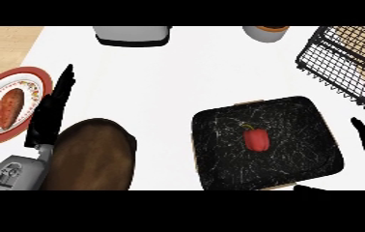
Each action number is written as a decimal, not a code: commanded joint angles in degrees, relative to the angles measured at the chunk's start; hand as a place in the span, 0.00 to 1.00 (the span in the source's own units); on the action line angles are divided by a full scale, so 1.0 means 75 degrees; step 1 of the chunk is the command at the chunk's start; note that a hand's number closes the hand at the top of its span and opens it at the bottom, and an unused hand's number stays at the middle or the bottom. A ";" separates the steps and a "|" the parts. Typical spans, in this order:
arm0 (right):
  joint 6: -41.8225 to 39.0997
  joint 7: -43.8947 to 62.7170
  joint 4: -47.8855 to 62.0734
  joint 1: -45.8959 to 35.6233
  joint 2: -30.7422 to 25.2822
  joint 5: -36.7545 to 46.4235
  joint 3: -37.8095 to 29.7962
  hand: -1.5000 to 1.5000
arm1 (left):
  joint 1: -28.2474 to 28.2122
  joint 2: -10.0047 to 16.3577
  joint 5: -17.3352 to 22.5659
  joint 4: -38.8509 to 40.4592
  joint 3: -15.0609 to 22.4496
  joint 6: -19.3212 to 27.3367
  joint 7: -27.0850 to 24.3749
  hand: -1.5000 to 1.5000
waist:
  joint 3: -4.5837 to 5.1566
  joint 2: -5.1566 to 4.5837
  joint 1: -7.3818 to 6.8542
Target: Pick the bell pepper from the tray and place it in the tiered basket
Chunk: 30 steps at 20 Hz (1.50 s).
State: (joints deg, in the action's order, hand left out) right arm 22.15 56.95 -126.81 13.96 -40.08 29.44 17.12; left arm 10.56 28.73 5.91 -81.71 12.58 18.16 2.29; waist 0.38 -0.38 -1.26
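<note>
White table (157, 91), seen steeply from above.

Tray (299, 115): black, marbled, lying flat right of centre. The bell pepper (257, 139), red with a green stem, lies near the tray's middle with its stem toward the far side, apart from both hands.

Tiered basket (331, 57): black wire, at the far right, beyond the tray's far right corner and apart from it.

Left hand (49, 115): at the view's left, fingers straight and close together, pointing away from the robot. It is released and holds nothing. It shows between a patterned plate (35, 73) with an orange-red rim and a brown loaf-shaped object (96, 153), possibly bread. The hand overlaps the plate's rim in this view, but contact cannot be judged. The grey forearm (18, 173) enters at the lower left corner.

Right hand (358, 129): only black slivers show. One is at the right edge, just beside the tray's right side. The other is at the lower edge, by the tray's near right corner. I cannot tell whether it is released or clenched.

The plate carries a reddish-brown piece of food (10, 108). Along the far edge stand a grey appliance (132, 35) and a grey cup-like vessel (265, 33) with an orange-brown top.
</note>
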 commanded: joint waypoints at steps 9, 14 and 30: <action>-0.2169 0.3385 0.1384 -0.2997 0.1543 0.0323 0.0802 0.00 | -0.0147 -0.0034 -0.0124 0.0266 -0.0207 -0.0236 -0.0335 0.50 | -0.0023 0.0019 -0.0077; -0.2275 0.3522 0.1966 -0.3072 0.2256 0.0947 0.1208 0.00 | -0.0220 -0.0078 -0.0148 -0.0078 -0.0256 -0.0200 0.0044 0.50 | -0.0037 0.0052 0.0043; -0.3616 0.3612 0.2260 -0.3068 0.3496 0.2851 0.1650 0.00 | -0.0145 -0.0470 -0.0534 0.0150 -0.0354 -0.0227 0.0065 0.50 | -0.0036 0.0053 0.0209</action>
State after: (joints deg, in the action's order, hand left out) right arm 0.87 70.69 -109.52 -7.19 -16.99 46.96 27.48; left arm 8.33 26.60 3.16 -82.97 9.68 15.98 3.04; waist 0.09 0.10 -0.13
